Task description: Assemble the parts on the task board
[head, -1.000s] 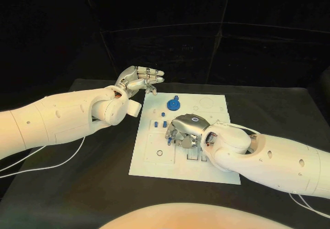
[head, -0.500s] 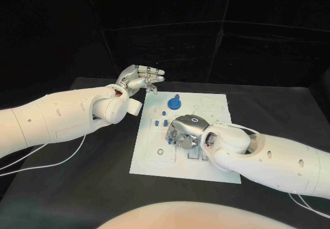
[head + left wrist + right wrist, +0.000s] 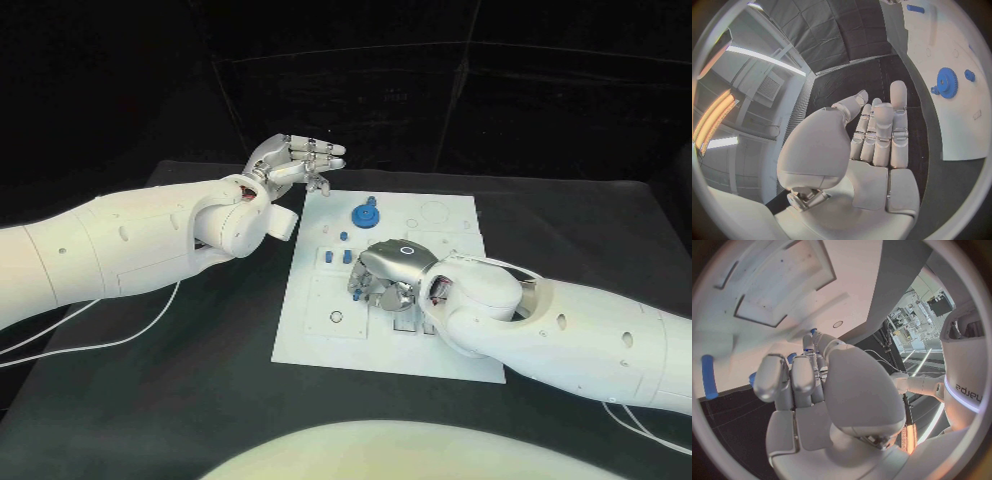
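The white task board lies flat in the middle of the black surface. The right robot hand is lowered onto the board's centre, fingers curled over small blue parts; whether it grips one I cannot tell. The left robot hand hangs raised beyond the board's far left corner (fingers drawn together, holding nothing). A blue gear sits on the board's far part.

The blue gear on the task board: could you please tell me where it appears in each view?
Head view: blue gear near the task board's far edge.
Left wrist view: gear on the board beyond the left robot hand.
Right wrist view: gear seen edge-on at the far left.
Shared landmark: the white board.
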Controlling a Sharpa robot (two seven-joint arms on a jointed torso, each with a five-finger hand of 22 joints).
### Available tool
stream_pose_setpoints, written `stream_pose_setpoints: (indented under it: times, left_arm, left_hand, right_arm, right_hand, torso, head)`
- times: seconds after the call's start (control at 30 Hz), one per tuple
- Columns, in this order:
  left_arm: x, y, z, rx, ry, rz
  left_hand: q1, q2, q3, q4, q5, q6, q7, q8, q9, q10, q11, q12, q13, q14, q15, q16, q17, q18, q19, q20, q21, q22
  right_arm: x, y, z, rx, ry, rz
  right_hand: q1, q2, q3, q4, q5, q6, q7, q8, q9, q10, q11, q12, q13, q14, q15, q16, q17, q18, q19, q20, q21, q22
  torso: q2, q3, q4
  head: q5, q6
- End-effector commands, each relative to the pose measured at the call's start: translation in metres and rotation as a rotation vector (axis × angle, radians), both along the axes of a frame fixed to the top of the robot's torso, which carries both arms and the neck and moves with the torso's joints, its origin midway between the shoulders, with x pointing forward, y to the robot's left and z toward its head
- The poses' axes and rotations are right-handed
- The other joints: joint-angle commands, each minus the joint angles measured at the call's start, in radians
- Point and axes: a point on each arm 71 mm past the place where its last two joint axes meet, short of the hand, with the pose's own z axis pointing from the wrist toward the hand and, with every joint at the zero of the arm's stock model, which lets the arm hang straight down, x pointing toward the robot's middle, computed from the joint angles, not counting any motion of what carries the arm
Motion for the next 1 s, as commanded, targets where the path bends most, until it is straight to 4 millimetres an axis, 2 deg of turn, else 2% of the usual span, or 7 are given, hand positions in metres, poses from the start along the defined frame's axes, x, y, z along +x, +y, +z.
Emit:
stream_pose_setpoints:
  times: [0.03, 0.3, 0.47, 0.5, 0.77, 1.0]
  left_arm:
    - [0.000, -0.001, 0.001, -0.009, -0.002, -0.010]
    - [0.000, -0.001, 0.001, -0.008, -0.001, -0.010]
    - [0.000, -0.001, 0.001, -0.008, -0.001, -0.009]
    - [0.000, 0.000, 0.001, -0.008, -0.001, -0.009]
    - [0.001, 0.000, 0.001, -0.007, 0.001, -0.009]
    - [0.001, 0.001, 0.001, -0.007, 0.002, -0.008]
  left_hand:
    - [-0.005, 0.005, -0.008, 0.000, 0.003, 0.001, 0.006, 0.002, 0.002, -0.007, 0.000, 0.005, 0.001, -0.010, 0.000, -0.004, -0.001, 0.013, -0.008, 0.001, -0.005, -0.002]
    - [-0.005, 0.005, -0.008, 0.000, 0.003, 0.001, 0.006, 0.002, 0.002, -0.007, 0.000, 0.005, 0.001, -0.010, 0.000, -0.004, -0.001, 0.013, -0.008, 0.001, -0.005, -0.002]
    - [-0.005, 0.005, -0.008, 0.000, 0.003, 0.001, 0.006, 0.002, 0.002, -0.007, 0.000, 0.005, 0.001, -0.010, 0.000, -0.004, -0.001, 0.013, -0.008, 0.001, -0.005, -0.002]
    - [-0.005, 0.005, -0.008, 0.000, 0.003, 0.001, 0.006, 0.002, 0.002, -0.007, 0.000, 0.005, 0.001, -0.010, 0.000, -0.004, -0.001, 0.013, -0.008, 0.001, -0.005, -0.002]
    - [-0.004, 0.006, -0.008, -0.001, 0.003, 0.001, 0.006, 0.002, 0.002, -0.008, 0.000, 0.006, 0.001, -0.011, 0.000, -0.004, -0.002, 0.013, -0.008, 0.001, -0.005, -0.002]
    - [-0.004, 0.006, -0.008, -0.001, 0.003, 0.001, 0.006, 0.002, 0.002, -0.008, 0.000, 0.006, 0.001, -0.011, 0.000, -0.004, -0.002, 0.013, -0.008, 0.001, -0.005, -0.002]
  right_arm:
    - [-0.001, 0.001, -0.001, -0.022, -0.005, 0.002]
    - [-0.001, 0.001, -0.003, -0.027, -0.005, 0.003]
    - [-0.001, 0.000, -0.005, -0.032, -0.001, 0.003]
    - [-0.001, 0.000, -0.005, -0.031, -0.001, 0.003]
    - [-0.001, -0.001, -0.004, -0.001, -0.010, -0.001]
    - [-0.005, -0.008, 0.003, 0.074, -0.023, -0.012]
  right_hand:
    - [-0.014, -0.003, 0.008, -0.001, -0.004, 0.003, 0.001, 0.001, 0.001, 0.004, 0.003, -0.005, -0.002, 0.030, -0.007, -0.003, -0.003, -0.013, 0.002, 0.001, 0.006, 0.000]
    - [-0.038, -0.012, 0.015, -0.006, -0.009, -0.026, 0.012, -0.020, -0.006, -0.023, 0.014, -0.028, -0.007, 0.029, 0.001, 0.000, -0.005, -0.013, -0.001, 0.006, 0.005, -0.002]
    - [-0.060, -0.025, 0.022, -0.005, -0.011, -0.062, 0.027, -0.036, -0.013, -0.068, 0.029, -0.039, -0.018, 0.028, 0.013, 0.003, -0.006, -0.011, -0.009, 0.016, -0.003, -0.016]
    - [-0.065, -0.030, 0.026, -0.006, -0.011, -0.086, 0.028, -0.038, -0.015, -0.082, 0.032, -0.037, -0.022, 0.028, 0.017, 0.005, -0.006, -0.010, -0.011, 0.020, -0.005, -0.019]
    - [-0.086, -0.046, 0.033, -0.008, -0.013, -0.140, 0.034, -0.036, -0.015, -0.135, 0.044, -0.034, -0.037, 0.025, 0.026, 0.006, -0.013, -0.004, -0.026, 0.030, -0.022, -0.049]
    - [-0.093, -0.048, 0.033, -0.007, -0.011, -0.147, 0.037, -0.035, -0.014, -0.139, 0.046, -0.030, -0.038, 0.021, 0.027, -0.003, -0.029, -0.002, -0.029, 0.032, -0.026, -0.057]
  torso:
    - [0.000, 0.0002, -0.0002]
    - [0.000, -0.0007, -0.0004]
    - [0.000, -0.0004, 0.0002]
    - [0.000, -0.0004, 0.0002]
    - [0.000, -0.0001, 0.0000]
    - [-0.001, 0.0005, -0.0005]
  head:
    - [0.000, -0.001]
    - [0.001, -0.003]
    - [-0.001, -0.003]
    - [-0.001, -0.003]
    - [0.000, -0.004]
    - [0.001, 0.000]
